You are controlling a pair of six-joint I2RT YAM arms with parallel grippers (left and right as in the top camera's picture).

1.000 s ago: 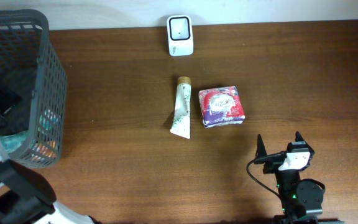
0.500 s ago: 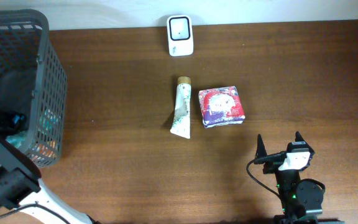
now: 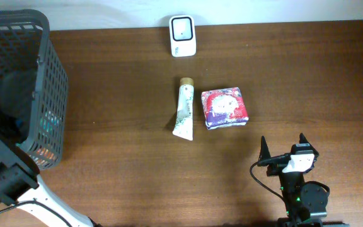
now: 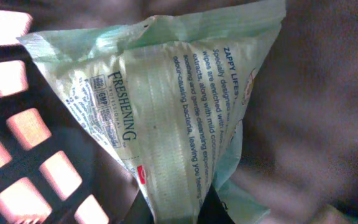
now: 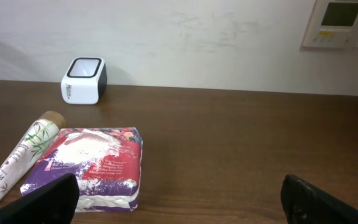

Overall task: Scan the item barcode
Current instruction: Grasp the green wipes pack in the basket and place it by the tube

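The table (image 3: 137, 183) has a dark basket (image 3: 43, 69) at its left end, and the left arm reaches down into it. In the left wrist view, the left gripper (image 4: 178, 208) is inside the basket with its fingers (image 4: 219, 210) clamped together on the lower edge of a pale green wipes packet (image 4: 166, 106). This packet is the item to scan, I believe. It is soft and creased, and the basket wall is just beside it. I see printed text but no barcode on the side that shows.

A red pack (image 3: 224, 108) and a tube (image 3: 184, 108) lie side by side in the middle of the table. The white scanner (image 3: 183, 35) stands at the far edge, well apart from the basket. The right gripper (image 3: 283, 142) waits near the front edge, its fingers wide apart and holding nothing.

The grip takes only a thin fold of film, so the packet may slip out during the lift. It may also catch on the mesh of the basket. If the barcode ends up facing away from the scanner, the scan will probably fail.
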